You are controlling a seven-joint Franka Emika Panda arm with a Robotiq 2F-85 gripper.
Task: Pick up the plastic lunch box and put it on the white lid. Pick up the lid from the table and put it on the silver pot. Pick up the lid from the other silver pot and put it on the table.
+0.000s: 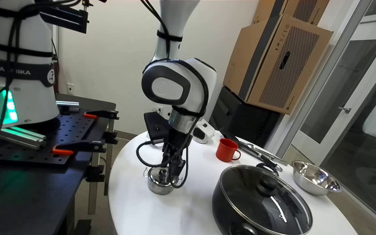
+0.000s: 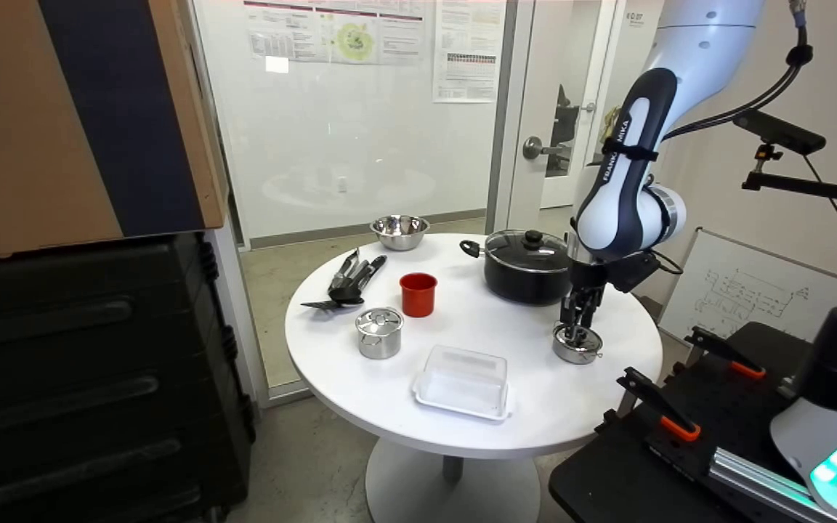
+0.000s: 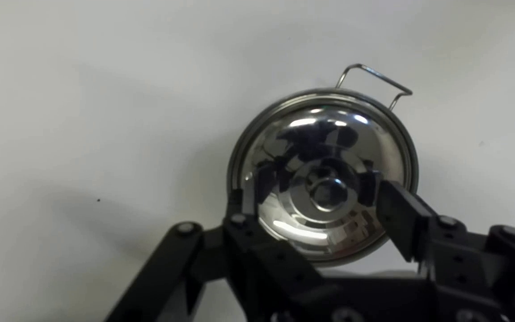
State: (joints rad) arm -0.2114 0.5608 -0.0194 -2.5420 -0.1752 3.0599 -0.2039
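Note:
My gripper [image 3: 317,192] stands open over the other silver pot [image 1: 160,188], its fingers on either side of the round knob on that pot's shiny lid [image 3: 300,230]. A gap shows between knob and fingers in the wrist view. The lid lies flat on the squat pot. The silver pot [image 2: 380,345], narrow and cup-like, wears its own lid [image 2: 379,319]. Beside it in an exterior view, the translucent plastic lunch box [image 2: 466,370] rests on the white lid [image 2: 461,410]. All stand on the round white table [image 2: 535,410].
A large black pan [image 2: 524,285] with a glass lid is near the gripper. A red mug [image 1: 226,150] stands past it. Black utensils [image 2: 349,287] lie close to the edge. A steel bowl [image 2: 399,233] sits at the table's rim. Clamps [image 1: 77,148] jut from the robot's bench.

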